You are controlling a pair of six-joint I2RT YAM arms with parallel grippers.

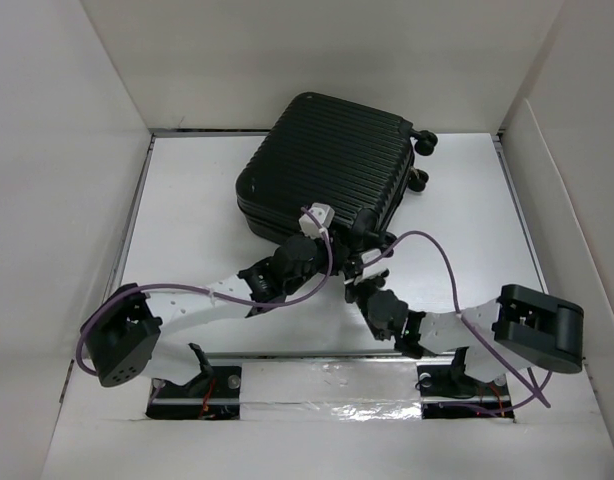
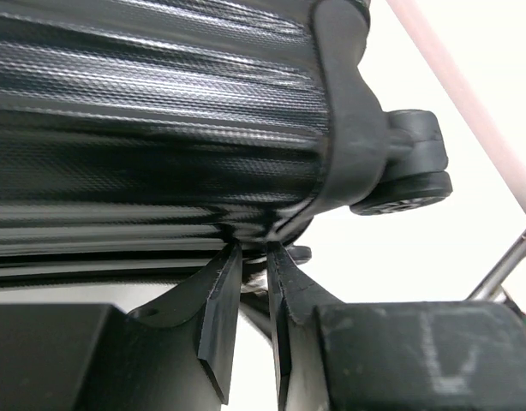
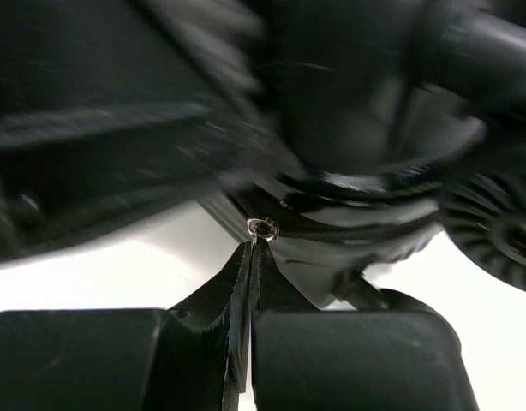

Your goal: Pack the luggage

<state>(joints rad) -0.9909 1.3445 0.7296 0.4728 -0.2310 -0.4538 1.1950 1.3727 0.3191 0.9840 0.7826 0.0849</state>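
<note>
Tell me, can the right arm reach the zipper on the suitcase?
Looks like yes: the right gripper is closed right at the zipper pull on the luggage, with nothing in between.

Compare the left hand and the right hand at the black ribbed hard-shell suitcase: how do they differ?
The left hand shows a narrow gap between its fingers; on the right hand they are pressed together. The right hand pinches a small metal zipper pull; whether the left hand holds anything cannot be told. Both tips meet the black ribbed hard-shell suitcase at its seam.
</note>
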